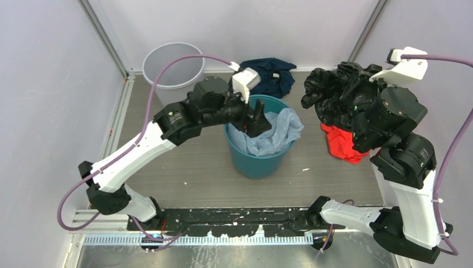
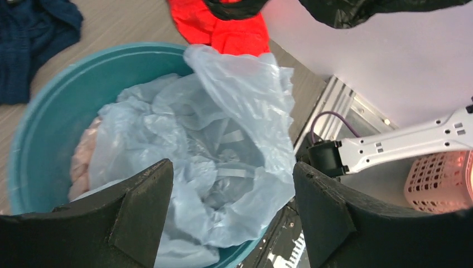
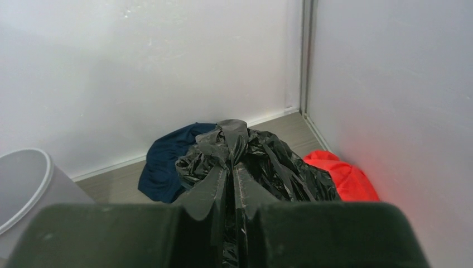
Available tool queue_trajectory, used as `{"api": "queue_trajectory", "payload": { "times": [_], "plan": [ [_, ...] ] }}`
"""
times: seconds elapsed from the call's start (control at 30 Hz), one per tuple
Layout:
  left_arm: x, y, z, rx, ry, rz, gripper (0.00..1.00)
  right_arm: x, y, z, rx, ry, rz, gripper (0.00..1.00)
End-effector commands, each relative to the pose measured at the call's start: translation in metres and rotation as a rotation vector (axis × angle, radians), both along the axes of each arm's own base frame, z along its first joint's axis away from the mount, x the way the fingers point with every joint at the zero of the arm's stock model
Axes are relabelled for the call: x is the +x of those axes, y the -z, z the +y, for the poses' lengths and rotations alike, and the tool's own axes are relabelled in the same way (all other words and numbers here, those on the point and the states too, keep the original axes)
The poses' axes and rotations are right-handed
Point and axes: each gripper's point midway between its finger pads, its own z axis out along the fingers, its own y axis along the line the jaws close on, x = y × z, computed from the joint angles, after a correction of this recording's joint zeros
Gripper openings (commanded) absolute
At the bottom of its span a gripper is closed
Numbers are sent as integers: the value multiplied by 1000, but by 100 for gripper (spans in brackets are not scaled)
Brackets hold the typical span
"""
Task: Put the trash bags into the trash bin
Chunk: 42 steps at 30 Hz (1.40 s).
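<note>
At right rear, my right gripper clamps the black trash bag.
Seemingly light, limp, slippery; bunched folds should hold best; my left gripper gapes empty.

Two bins; two plastic bags; two cloth bundles.

I'm running a lab test cell.
White panel walls at twelve o'clock, aluminium corner posts at eleven and one, mounting rail at six.
</note>
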Motion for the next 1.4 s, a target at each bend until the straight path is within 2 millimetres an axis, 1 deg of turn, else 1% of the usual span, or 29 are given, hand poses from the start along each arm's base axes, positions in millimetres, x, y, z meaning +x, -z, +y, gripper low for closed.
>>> {"api": "queue_trajectory", "payload": {
  "times": [0.0,0.17,0.27,0.33,0.37,0.43,0.47,0.53,0.63,0.7,0.73,0.9,1.03,1.13,1.2,1.27,1.37],
  "plan": [
    [-19,-1,-30,8,94,-43,80,-15,6,-25,36,89,-6,14],
    [-31,23,-51,115,94,-72,80,-14,36,-23,24,90,46,14],
    [-22,44,-54,202,20,-97,77,-13,52,-19,13,82,84,14],
    [-5,62,-48,276,-75,-109,71,-12,61,-17,12,75,100,14],
    [4,71,-44,315,-123,-121,65,-11,66,-15,12,72,108,14],
    [22,86,-36,388,-213,-151,58,-10,75,-12,5,63,126,14],
    [39,100,-29,445,-282,-164,51,-8,83,-9,-5,54,147,14],
    [51,109,-25,464,-316,-159,46,-7,90,-6,-12,49,163,14],
    [63,116,-24,462,-344,-168,43,-6,97,-4,-13,38,173,14],
    [71,121,-22,467,-361,-170,42,-5,100,-2,-12,30,179,14],
    [77,127,-20,480,-372,-165,42,-5,102,-1,-12,26,183,14],
    [107,172,-4,544,-422,-72,42,-5,110,4,-10,6,202,14],
    [112,209,0,601,-413,-22,45,-5,116,5,-8,-2,211,14],
    [113,229,-3,639,-391,13,51,-4,120,7,-12,-6,221,14],
    [112,232,-5,649,-374,30,58,-3,123,9,-17,-9,231,14],
    [111,221,-8,630,-359,26,65,-3,125,10,-20,-14,240,14],
    [109,181,-9,559,-346,-11,71,-4,127,10,-12,-18,242,14]
  ]
}}
